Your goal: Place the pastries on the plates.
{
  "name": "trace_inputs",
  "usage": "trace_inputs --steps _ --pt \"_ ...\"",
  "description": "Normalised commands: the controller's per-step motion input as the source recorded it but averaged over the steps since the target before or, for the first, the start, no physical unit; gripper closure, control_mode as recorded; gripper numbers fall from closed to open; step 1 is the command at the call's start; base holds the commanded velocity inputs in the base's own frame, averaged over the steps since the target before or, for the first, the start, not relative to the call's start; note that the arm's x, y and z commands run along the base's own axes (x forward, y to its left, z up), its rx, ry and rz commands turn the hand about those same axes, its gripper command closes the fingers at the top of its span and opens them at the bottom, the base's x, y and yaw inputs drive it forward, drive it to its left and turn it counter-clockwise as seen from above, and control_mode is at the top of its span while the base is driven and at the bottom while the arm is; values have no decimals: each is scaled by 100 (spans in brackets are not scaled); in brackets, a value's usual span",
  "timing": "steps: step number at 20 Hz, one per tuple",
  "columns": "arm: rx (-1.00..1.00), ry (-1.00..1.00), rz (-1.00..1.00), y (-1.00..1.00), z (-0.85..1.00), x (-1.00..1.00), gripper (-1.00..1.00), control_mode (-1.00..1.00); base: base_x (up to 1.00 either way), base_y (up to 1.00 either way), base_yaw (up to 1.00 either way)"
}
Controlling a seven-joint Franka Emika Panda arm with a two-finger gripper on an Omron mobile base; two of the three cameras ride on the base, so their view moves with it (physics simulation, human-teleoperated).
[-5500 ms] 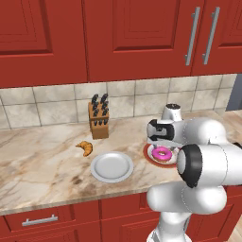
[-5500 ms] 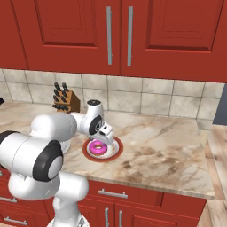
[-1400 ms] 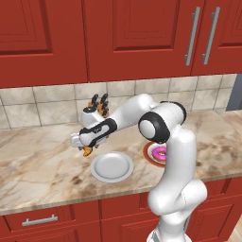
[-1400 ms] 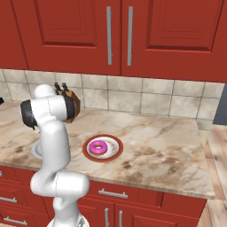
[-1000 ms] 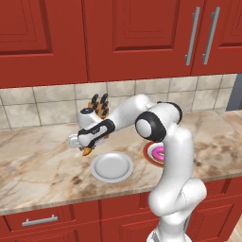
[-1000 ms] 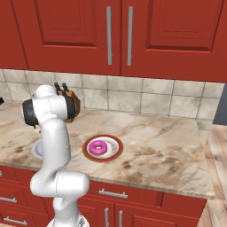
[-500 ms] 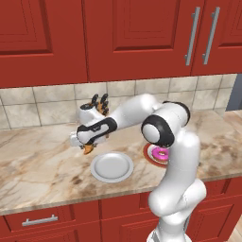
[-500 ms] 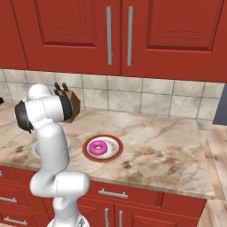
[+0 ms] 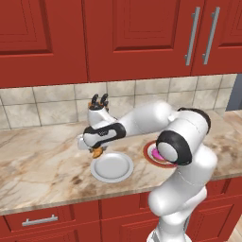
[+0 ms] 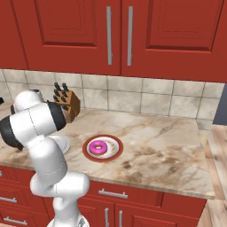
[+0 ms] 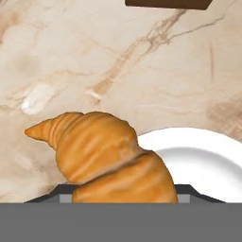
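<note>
The gripper (image 9: 96,150) is pinching the croissant (image 9: 97,152), holding it above the bench (image 9: 42,160) just at the upper left edge of the grey plate (image 9: 113,167) in the left base view. The hand view is showing the croissant (image 11: 104,158) close up, golden-brown and ridged, tapering to a point at the left of the frame, with the plate (image 11: 208,165) curving in smooth and pale from the lower right and bare marbled bench (image 11: 118,61) lying above it. To the left of the grey plate in the left base view, the beige veined bench is running open toward the frame's edge; to its right, the arm is crossing over the red-rimmed plate (image 9: 152,152) and hiding most of it. The right base view is showing that plate (image 10: 103,148) whole, round with a wide red rim, carrying the pink ring donut (image 10: 97,147) left of its middle, with broad clear bench (image 10: 168,150) to its right as far as the front edge. A wooden knife block (image 10: 66,104) is standing against the tiled wall (image 10: 146,101) at the left of that frame, under red cabinets (image 10: 119,35).
</note>
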Motion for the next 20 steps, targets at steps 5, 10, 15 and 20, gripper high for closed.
trace_inputs --steps 5,10,15,20 --pt "0 0 0 -40 4 -47 100 -100 0 0 0" --pt "0 0 0 -30 -4 -25 100 -100 0 0 0" --pt "0 2 0 -1 -25 0 100 -100 0 0 0" --pt "0 4 0 0 -15 -1 100 -100 0 0 0"
